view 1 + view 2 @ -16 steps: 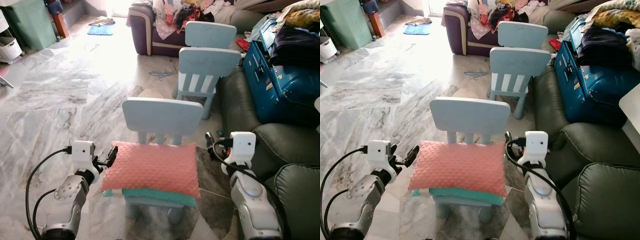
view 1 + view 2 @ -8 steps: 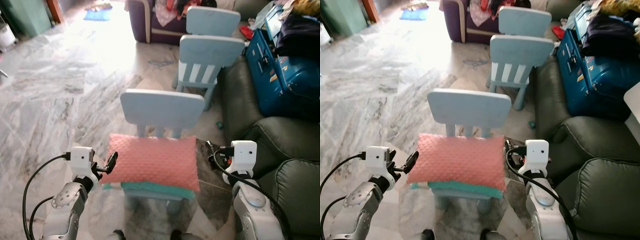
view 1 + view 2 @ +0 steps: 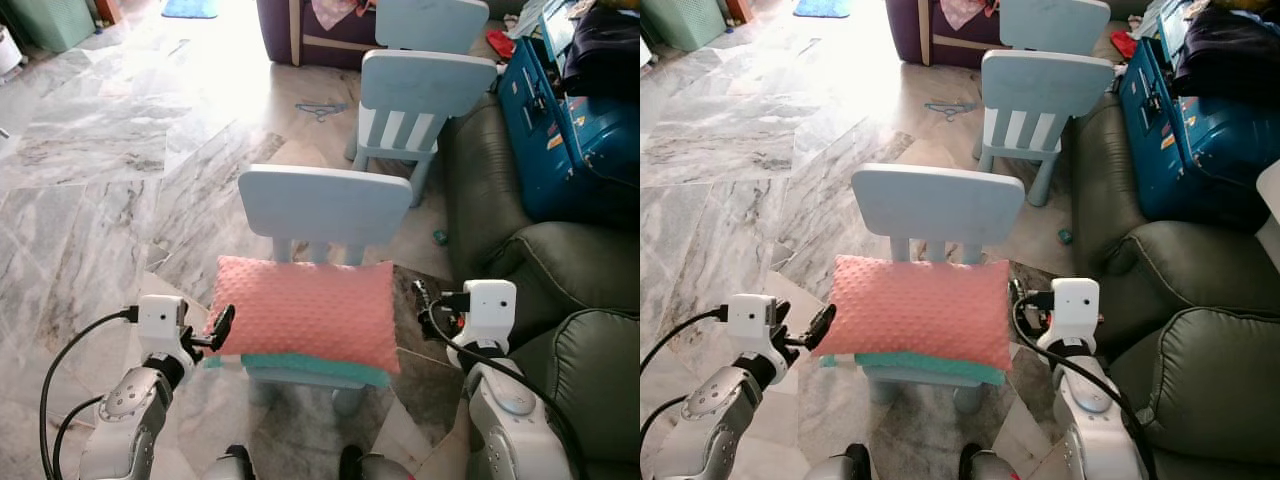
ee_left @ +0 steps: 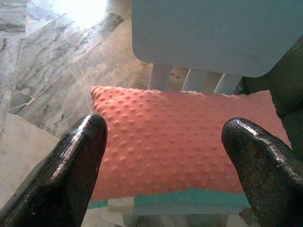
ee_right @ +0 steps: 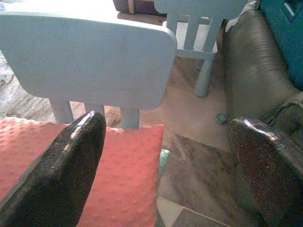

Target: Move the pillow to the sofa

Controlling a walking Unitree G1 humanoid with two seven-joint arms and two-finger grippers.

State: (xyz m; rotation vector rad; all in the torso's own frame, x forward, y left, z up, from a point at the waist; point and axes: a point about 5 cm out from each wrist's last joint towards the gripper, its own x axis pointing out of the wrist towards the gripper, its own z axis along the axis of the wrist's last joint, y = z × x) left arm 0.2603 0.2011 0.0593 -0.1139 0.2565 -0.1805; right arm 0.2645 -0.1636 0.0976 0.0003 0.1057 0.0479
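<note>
A coral dotted pillow (image 3: 305, 312) lies on a teal cushion (image 3: 320, 367) on the seat of a pale blue child's chair (image 3: 325, 205). My left gripper (image 3: 218, 328) hovers open at the pillow's left end. In the left wrist view the pillow (image 4: 184, 142) lies between and beyond the spread black fingers (image 4: 71, 165). My right gripper (image 3: 422, 298) stands open just off the pillow's right end, and its wrist view takes in the pillow's corner (image 5: 128, 179) and the chair back (image 5: 90, 61). A dark green sofa (image 3: 580, 290) runs along my right.
Two more pale blue chairs (image 3: 425, 95) stand in a row behind the first. A blue suitcase (image 3: 570, 120) lies on the sofa farther back. A purple sofa (image 3: 300, 25) is at the far end, with a hanger (image 3: 322, 110) on the floor. Marble floor (image 3: 100, 180) spreads to the left.
The head view has tipped downward, so the far room has slid out of frame and my feet show at the bottom. Both grippers stay open at the pillow's ends.
</note>
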